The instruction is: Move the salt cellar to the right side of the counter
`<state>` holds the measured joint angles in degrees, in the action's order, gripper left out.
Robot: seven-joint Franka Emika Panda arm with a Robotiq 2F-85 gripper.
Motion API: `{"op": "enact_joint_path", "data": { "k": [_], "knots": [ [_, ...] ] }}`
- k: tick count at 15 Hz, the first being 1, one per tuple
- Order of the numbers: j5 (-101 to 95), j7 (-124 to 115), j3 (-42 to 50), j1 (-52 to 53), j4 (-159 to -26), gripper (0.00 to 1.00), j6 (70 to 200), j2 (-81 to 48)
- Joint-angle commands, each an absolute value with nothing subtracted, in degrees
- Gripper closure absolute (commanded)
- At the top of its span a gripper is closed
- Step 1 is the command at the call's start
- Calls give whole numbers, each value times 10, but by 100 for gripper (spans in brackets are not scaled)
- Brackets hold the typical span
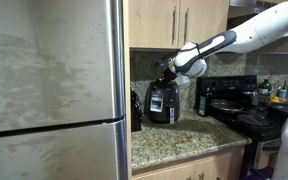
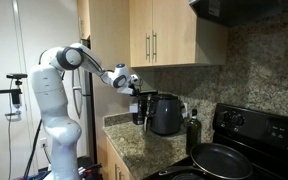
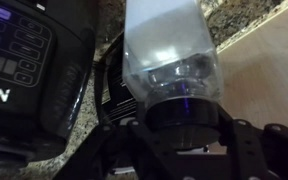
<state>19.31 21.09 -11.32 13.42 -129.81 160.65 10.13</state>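
The salt cellar (image 3: 169,50) is pinched in my gripper (image 1: 168,70), fingers narrowed around its black lid, and its long axis runs straight out from my palm. In the wrist view the black air fryer (image 3: 29,60) crowds its left. A light wood panel lies to its right; the right side of the counter, I judge, is where I should carry it.

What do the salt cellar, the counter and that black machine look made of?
The salt cellar looks like frosted plastic or glass: milky, translucent. The counter seems polished granite-like stone: speckled beige-brown. The air fryer is likely glossy black plastic.
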Motion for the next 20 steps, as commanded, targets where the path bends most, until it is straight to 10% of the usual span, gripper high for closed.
{"op": "enact_joint_path", "data": {
  "k": [1, 3, 4, 15, 16, 20],
  "knots": [
    [226, 240, -105, 137, -1308, 38, 1596, 126],
    [227, 238, -77, 165, -1323, 38, 1586, 158],
    [227, 238, -77, 168, -1328, 63, 1586, 163],
    [-35, -86, -76, -59, -1403, 63, 1638, 281],
    [-19, -36, -48, -17, -1377, 38, 1609, 266],
    [-30, -75, -60, -44, -1400, 38, 1619, 274]
  ]
}}
